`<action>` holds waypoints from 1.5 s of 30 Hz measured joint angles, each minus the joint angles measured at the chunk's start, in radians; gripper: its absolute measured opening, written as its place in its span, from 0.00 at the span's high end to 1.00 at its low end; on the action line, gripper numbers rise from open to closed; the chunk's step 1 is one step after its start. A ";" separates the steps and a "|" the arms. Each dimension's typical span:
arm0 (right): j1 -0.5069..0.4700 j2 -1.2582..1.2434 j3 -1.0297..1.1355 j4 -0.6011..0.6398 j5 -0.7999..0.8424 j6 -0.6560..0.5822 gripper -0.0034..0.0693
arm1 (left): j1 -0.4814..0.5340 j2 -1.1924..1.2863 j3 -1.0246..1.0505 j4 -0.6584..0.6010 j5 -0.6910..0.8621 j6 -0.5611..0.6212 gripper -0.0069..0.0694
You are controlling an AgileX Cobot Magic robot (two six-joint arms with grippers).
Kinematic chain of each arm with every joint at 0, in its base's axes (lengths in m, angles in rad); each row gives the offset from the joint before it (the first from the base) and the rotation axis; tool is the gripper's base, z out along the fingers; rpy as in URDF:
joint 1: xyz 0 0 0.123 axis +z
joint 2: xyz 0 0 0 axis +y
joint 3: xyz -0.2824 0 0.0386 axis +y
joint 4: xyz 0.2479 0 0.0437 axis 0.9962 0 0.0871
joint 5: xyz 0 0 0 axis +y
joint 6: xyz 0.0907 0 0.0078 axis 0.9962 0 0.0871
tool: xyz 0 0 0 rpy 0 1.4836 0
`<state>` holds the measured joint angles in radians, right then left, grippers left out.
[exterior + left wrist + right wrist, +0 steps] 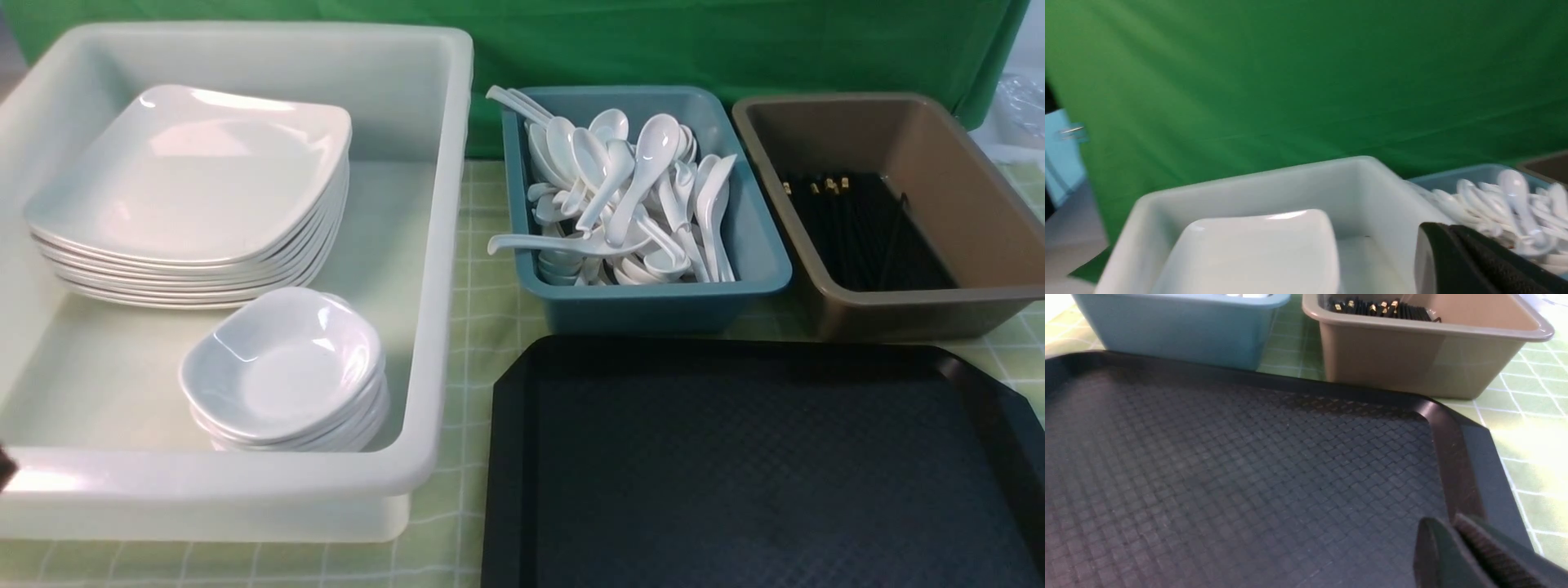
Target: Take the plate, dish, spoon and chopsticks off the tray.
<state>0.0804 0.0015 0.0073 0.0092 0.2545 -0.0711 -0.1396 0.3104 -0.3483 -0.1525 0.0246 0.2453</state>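
black tray (759,465) lies bare at front right. white bin (441,245) at left holds a stack of plates (192,188) and, nearer, a stack of small dishes (286,367). teal bin (653,302) behind the tray holds a heap of spoons (629,196); brown bin (963,212) beside it holds chopsticks (857,229). left gripper (1447,245) fingers pressed together, nothing held. right gripper (1453,539) low over the tray's corner; jaw gap unclear.

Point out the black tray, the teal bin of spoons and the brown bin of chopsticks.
tray (759,457): front view, on its bare textured floor.
teal bin (653,306): front view, on its near outer wall.
brown bin (963,163): front view, on its inner right wall.
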 joint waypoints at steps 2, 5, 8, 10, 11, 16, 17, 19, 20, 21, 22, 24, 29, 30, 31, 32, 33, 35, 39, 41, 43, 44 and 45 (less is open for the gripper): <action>0.000 0.000 0.000 0.000 0.000 0.000 0.82 | 0.089 -0.100 0.092 0.000 0.000 -0.035 0.89; 0.000 0.000 0.000 0.000 0.000 0.000 0.80 | 0.168 -0.215 0.214 0.000 0.024 -0.078 0.89; 0.000 0.000 0.000 0.000 0.000 0.000 0.80 | 0.203 -0.296 0.327 0.000 0.071 -0.123 0.89; 0.000 0.000 0.000 0.000 0.000 0.000 0.79 | 0.208 -0.307 0.349 -0.001 0.142 -0.164 0.89; 0.000 0.000 0.000 0.000 0.001 0.000 0.79 | 0.208 -0.309 0.352 -0.002 0.175 -0.174 0.89; 0.000 0.000 0.000 0.000 0.001 0.000 0.77 | 0.208 -0.311 0.356 -0.020 0.201 -0.193 0.89; 0.000 0.000 0.000 0.000 0.001 0.000 0.77 | 0.208 -0.311 0.356 -0.020 0.201 -0.193 0.89; 0.000 0.000 0.000 0.000 0.002 0.000 0.77 | 0.208 -0.311 0.356 -0.023 0.201 -0.193 0.89; 0.000 0.000 0.000 0.000 0.003 0.000 0.76 | 0.208 -0.311 0.356 -0.023 0.201 -0.193 0.89; 0.000 0.000 0.000 0.000 0.003 0.000 0.76 | 0.208 -0.311 0.356 -0.023 0.201 -0.193 0.89; 0.000 0.000 0.000 0.000 0.003 0.000 0.75 | 0.208 -0.311 0.356 -0.023 0.201 -0.193 0.89; 0.000 0.000 0.000 0.000 0.003 0.000 0.75 | 0.208 -0.311 0.356 -0.023 0.201 -0.193 0.89; 0.000 0.000 0.000 0.000 0.004 0.000 0.73 | 0.209 -0.311 0.356 -0.023 0.200 -0.193 0.89; 0.000 0.000 0.000 0.000 0.004 0.000 0.73 | 0.209 -0.311 0.356 -0.023 0.199 -0.193 0.89; 0.000 0.000 0.000 0.000 0.004 0.000 0.73 | 0.209 -0.311 0.356 -0.023 0.199 -0.193 0.89; 0.000 0.000 0.000 0.000 0.004 0.000 0.73 | 0.209 -0.311 0.356 -0.023 0.199 -0.193 0.89; 0.000 0.000 0.000 0.000 0.004 0.000 0.72 | 0.209 -0.311 0.356 -0.023 0.199 -0.194 0.89; 0.000 0.000 0.000 0.000 0.004 0.000 0.71 | 0.209 -0.311 0.356 -0.023 0.199 -0.194 0.89; 0.000 0.000 0.000 0.000 0.004 0.000 0.70 | 0.209 -0.311 0.356 -0.023 0.199 -0.194 0.89; 0.000 0.000 0.000 0.000 0.004 0.000 0.69 | 0.209 -0.311 0.356 -0.023 0.199 -0.194 0.89; 0.000 0.000 0.000 0.000 0.004 0.000 0.68 | 0.209 -0.311 0.356 -0.023 0.199 -0.194 0.89; 0.000 0.000 0.000 0.000 0.004 0.000 0.68 | 0.209 -0.311 0.356 -0.023 0.199 -0.194 0.89; 0.000 0.000 0.000 0.000 0.004 0.000 0.68 | 0.209 -0.311 0.356 -0.023 0.199 -0.194 0.89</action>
<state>0.0804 0.0015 0.0073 0.0092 0.2588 -0.0711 0.0689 -0.0011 0.0075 -0.1753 0.2237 0.0511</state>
